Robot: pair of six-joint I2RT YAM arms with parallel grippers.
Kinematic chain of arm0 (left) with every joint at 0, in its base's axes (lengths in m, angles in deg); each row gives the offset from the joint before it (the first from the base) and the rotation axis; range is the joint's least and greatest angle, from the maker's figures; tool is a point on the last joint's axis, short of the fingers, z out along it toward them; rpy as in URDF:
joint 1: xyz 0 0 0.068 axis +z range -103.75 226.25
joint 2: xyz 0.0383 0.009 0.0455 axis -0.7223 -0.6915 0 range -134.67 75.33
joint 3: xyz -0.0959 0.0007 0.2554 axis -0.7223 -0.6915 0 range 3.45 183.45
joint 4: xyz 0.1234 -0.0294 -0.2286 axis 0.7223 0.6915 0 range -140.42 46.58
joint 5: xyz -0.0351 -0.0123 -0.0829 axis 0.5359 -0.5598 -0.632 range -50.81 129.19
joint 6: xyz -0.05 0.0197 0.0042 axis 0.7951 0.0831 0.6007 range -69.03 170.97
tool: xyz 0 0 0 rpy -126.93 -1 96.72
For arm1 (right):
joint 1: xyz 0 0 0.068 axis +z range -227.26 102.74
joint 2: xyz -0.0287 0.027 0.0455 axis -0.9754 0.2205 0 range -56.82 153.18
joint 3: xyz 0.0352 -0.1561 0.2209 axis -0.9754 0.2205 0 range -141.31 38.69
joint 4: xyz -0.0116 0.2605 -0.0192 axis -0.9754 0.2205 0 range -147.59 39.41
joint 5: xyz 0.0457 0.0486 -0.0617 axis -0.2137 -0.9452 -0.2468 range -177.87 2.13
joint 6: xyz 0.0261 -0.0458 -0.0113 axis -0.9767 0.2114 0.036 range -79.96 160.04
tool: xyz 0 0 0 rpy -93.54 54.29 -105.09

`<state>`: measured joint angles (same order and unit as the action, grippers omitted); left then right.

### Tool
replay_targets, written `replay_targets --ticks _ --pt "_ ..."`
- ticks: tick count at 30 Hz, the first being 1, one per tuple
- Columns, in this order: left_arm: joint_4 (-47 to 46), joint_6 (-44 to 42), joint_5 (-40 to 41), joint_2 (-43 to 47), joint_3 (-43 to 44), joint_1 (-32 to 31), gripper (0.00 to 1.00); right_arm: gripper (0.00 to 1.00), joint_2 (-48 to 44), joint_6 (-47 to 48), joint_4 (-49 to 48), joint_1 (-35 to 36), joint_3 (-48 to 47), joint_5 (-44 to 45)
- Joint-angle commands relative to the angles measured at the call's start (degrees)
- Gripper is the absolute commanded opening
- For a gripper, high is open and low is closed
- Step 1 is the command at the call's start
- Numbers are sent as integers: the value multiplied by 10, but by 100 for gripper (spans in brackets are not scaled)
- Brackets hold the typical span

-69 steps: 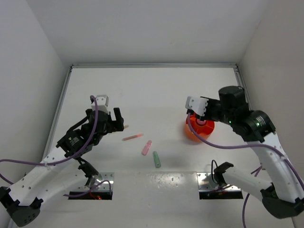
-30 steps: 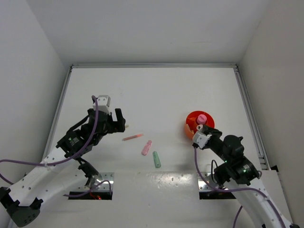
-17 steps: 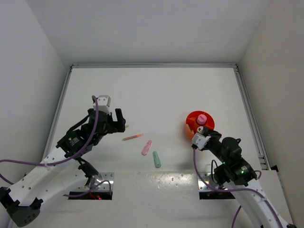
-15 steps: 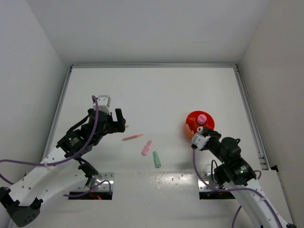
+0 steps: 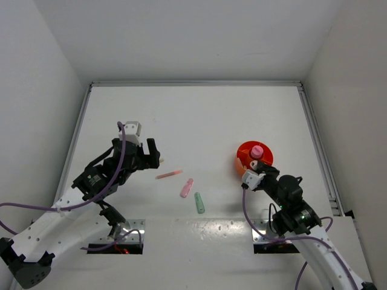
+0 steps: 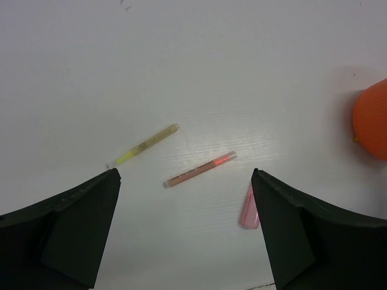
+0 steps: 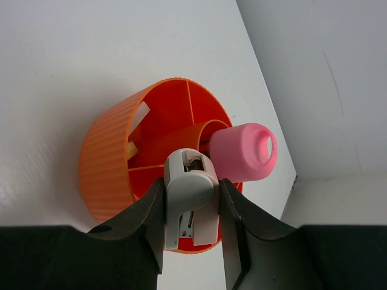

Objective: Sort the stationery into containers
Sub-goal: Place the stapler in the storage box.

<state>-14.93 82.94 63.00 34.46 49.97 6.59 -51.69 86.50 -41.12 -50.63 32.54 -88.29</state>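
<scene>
The round orange-red tub (image 5: pixel 244 161) stands at the right, and a pink-capped tube (image 5: pixel 257 150) stands up from its hub. My right gripper (image 5: pixel 253 177) is at the tub's near side, shut on a small grey and white block (image 7: pixel 181 184), with the tub (image 7: pixel 106 157) and pink cap (image 7: pixel 242 152) just behind it. My left gripper (image 5: pixel 153 151) is open and empty above a thin yellow stick (image 6: pixel 145 145). A thin pink stick (image 5: pixel 169 174), a pink marker (image 5: pixel 187 188) and a mint-green marker (image 5: pixel 199 203) lie on the table between the arms.
The left wrist view shows the pink stick (image 6: pixel 199 169), the pink marker (image 6: pixel 249 208) and the tub's edge (image 6: pixel 372 118) at far right. A white piece (image 7: pixel 139 113) and a tan piece (image 7: pixel 130 147) sit in the tub's compartments. White walls enclose the table.
My right arm has come down to the tub's near side, then crept slightly left, still gripping the block. The left arm and the loose items have not moved.
</scene>
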Motion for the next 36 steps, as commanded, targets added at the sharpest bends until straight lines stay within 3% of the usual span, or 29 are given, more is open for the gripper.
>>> replay_targets --ticks 1,11,21,28,36 --pt "-16 -7 -1 2 -4 5 96 0 2 1 -47 -1 6 14" --pt "-16 -7 -1 2 -4 5 96 0 9 1 -59 -1 12 20" --pt "-16 -7 -1 2 -4 5 96 32 33 1 -36 -1 -4 15" --pt "-16 -7 -1 2 -4 5 96 49 33 1 -30 -1 -10 15" --pt "-16 -7 -1 2 -4 5 96 49 16 -4 -19 -1 -25 4"
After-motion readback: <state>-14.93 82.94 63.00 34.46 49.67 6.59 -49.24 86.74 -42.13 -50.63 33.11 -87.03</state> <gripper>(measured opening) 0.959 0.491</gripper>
